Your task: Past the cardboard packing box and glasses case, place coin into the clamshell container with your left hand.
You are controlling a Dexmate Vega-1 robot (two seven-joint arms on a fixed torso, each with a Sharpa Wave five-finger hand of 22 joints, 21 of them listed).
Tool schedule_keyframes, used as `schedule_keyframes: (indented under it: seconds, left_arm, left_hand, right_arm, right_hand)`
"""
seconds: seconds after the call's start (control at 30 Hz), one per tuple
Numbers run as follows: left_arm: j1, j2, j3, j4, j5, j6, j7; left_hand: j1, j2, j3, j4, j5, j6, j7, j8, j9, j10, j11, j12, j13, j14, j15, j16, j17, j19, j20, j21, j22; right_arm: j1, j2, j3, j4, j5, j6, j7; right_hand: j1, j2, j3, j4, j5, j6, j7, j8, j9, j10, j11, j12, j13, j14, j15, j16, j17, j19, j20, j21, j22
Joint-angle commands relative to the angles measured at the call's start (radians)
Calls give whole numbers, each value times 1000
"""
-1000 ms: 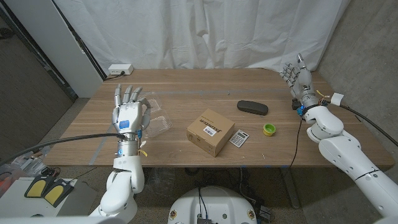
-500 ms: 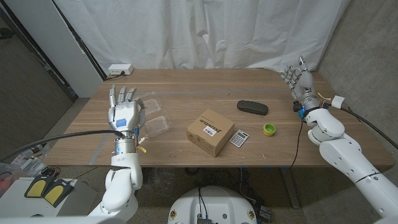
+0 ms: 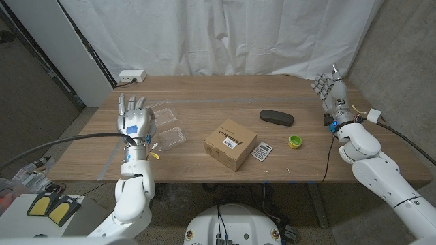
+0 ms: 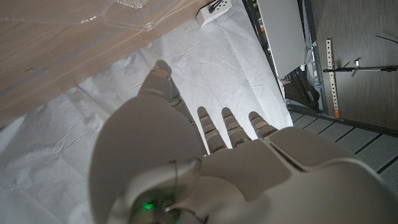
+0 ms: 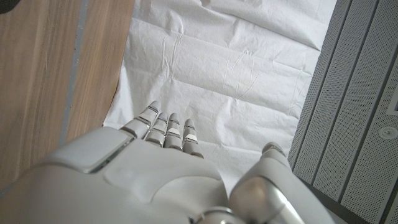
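Left robot hand (image 3: 134, 120) pinching thumb and index finger together, partly covering clamshell container (image 3: 167, 126) — coin too small to find.

A wooden table (image 3: 204, 95) holds a calculator (image 3: 261, 151) beside a green tape roll (image 3: 294, 141), with a white power strip (image 3: 131, 76) at the far left corner.

One clamshell container (image 3: 169, 126) at nine o'clock, one cardboard box (image 3: 231, 143) at centre, one calculator (image 3: 261, 150), one glasses case (image 3: 276, 118) and one green tape roll (image 3: 295, 141) toward three o'clock, one white power strip (image 3: 131, 76) at eleven o'clock
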Motion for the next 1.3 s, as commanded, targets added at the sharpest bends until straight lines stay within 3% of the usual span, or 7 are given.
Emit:
schedule_keyframes:
  seconds: [0.03, 0.67, 1.3]
  left_arm:
    - [-57, 28, 29, 8, 23, 41, -162]
    - [-184, 43, 109, -6, 105, 69, -545]
    - [-225, -4, 139, 43, 101, 5, -598]
  left_hand:
    - [4, -9, 8, -3, 9, 207, 72, -3, 0, 8, -1, -7, 2, 7, -74, -5, 1, -10, -2, -5, 1]
    - [3, -6, 15, -2, 8, 194, 75, -20, -35, -13, 12, -26, 3, -5, -54, -16, 3, -19, 10, -10, 0]
    - [4, -6, 19, -2, 3, 188, 77, -24, -49, -25, 12, -35, 4, -19, -48, -23, 4, -25, 16, -13, 0]
  right_arm:
    - [-13, 2, 5, -4, 2, 9, -4]
    - [-14, 3, 9, 4, 10, 12, 1]
    - [-18, 1, 16, 7, 15, 10, 0]
  right_hand:
    - [-2, 11, -2, -1, 6, 8, 0, 2, 3, 8, 4, 3, 1, 5, -1, 2, 2, -1, 1, -1, 6]
    - [-1, 12, -4, -2, 7, 8, -1, 2, 3, 8, 4, 3, 1, 6, -2, 2, 2, -1, 1, -1, 6]
    - [0, 14, -4, -4, 7, 8, 0, 2, 3, 7, 3, 3, 1, 5, -1, 2, 2, -1, 1, -1, 6]
